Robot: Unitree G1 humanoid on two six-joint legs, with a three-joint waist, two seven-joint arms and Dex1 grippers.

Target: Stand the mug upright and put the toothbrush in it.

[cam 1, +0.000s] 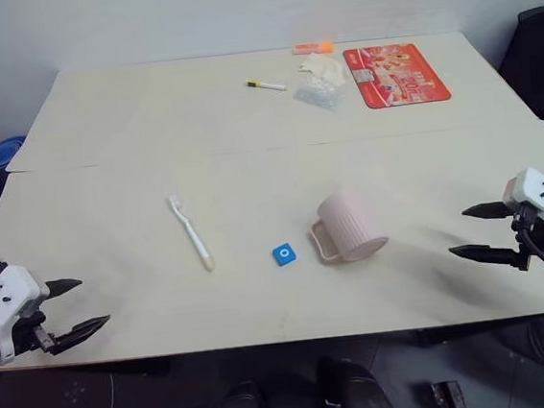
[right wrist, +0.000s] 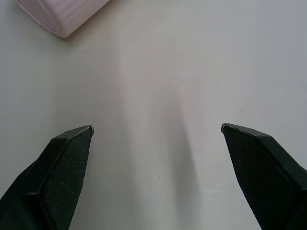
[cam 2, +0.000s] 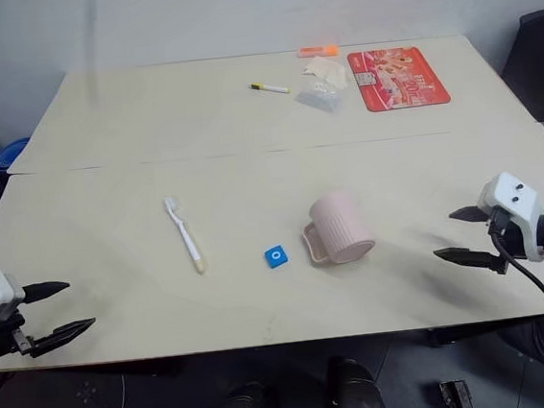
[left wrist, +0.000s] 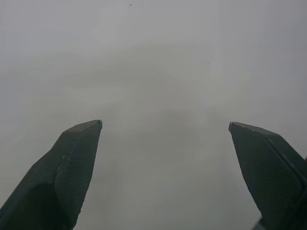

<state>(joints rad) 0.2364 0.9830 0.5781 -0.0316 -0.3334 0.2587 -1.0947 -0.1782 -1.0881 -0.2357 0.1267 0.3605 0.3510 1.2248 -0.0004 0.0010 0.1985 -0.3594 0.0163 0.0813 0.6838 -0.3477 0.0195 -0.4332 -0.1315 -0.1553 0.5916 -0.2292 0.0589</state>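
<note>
1. Found the mug (cam 1: 351,225) near the middle of the desk (cam 1: 100,124), resting on its side, handle turned toward the robot's left. Not yet righted.
2. Found the toothbrush (cam 1: 191,233) lying flat on the desk, well to the left of the mug, bristled head at the far end, yellowish tip toward the near edge. Untouched by either arm.
3. Noted a small blue square tile (cam 1: 284,254) between toothbrush and mug, just beside the mug's handle, apart from both.
4. Noted at the far side of the desk a short marker (cam 1: 265,86), a clear plastic bag (cam 1: 320,85), an orange item (cam 1: 313,48) and a red printed mat (cam 1: 396,74); all well clear of the work.
5. Left gripper (cam 1: 77,307) held over the near left edge, jaws spread wide, holding nothing.
6. Right gripper (cam 1: 479,231) held over the near right side, jaws likewise spread wide and empty, pointed toward the mug, still apart from it.
7. Judged the task at its opening step: nothing grasped, mug first.
8. Judged the next move to call for the right gripper closing in on the mug's wall or handle, then turning it up onto its base, minding the tile.
</note>
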